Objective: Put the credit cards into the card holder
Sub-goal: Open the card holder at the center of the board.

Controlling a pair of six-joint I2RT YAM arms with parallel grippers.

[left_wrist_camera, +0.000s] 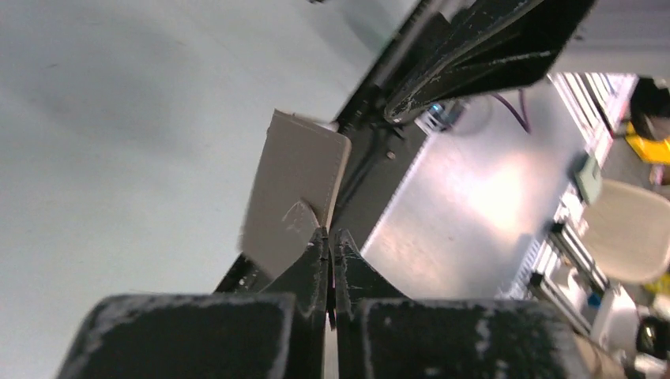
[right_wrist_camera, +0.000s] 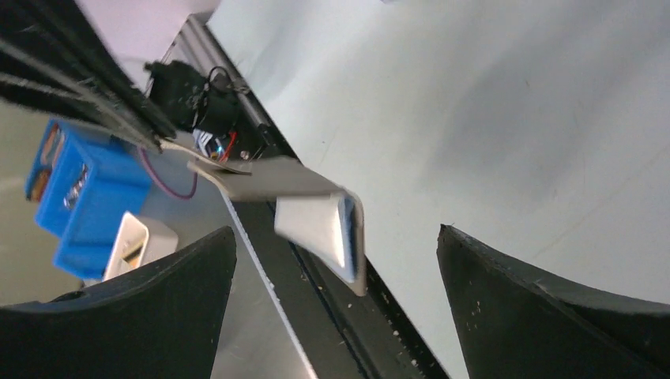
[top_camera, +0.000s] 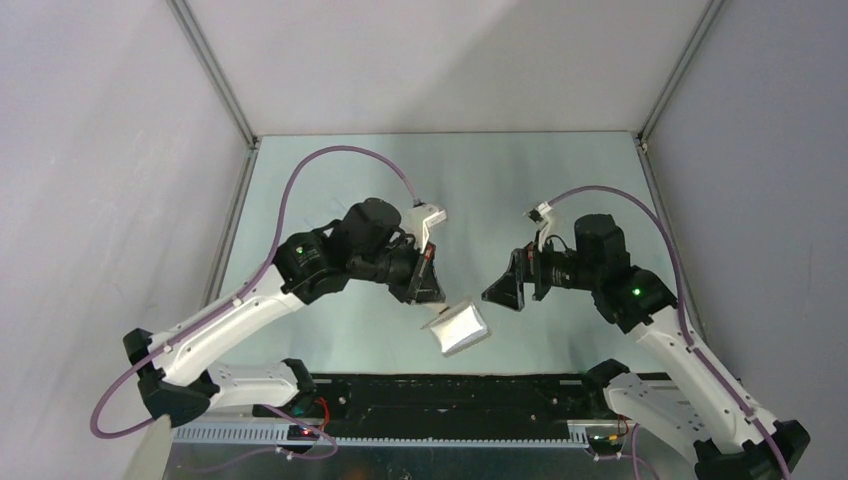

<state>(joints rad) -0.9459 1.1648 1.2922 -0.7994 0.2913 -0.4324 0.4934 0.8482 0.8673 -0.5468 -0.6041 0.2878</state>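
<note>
At the table's near edge, at 6 o'clock in the top view, a black rail (top_camera: 450, 395) runs between the two arm bases. Just past it the card holder (top_camera: 458, 328) is held tilted in the air, off the table (top_camera: 330, 330). The left gripper (top_camera: 436, 300) meets it from 10 o'clock, jaws pressed together on the holder's edge. In the left wrist view the grey-brown face stands up from the closed fingertips (left_wrist_camera: 316, 253), with the small tab (left_wrist_camera: 299, 219) just above them. The right gripper (top_camera: 505, 285) sits at 2 o'clock of the holder, apart from it, jaws spread wide. Its wrist view shows the two fingers (right_wrist_camera: 142, 316) flanking the holder without touching it, and a light blue lining (right_wrist_camera: 348, 237) along the holder's open side. Whether cards sit inside cannot be told. Beyond both grippers the pale green table runs on to 12 o'clock, where it meets grey walls (top_camera: 450, 60).
</note>
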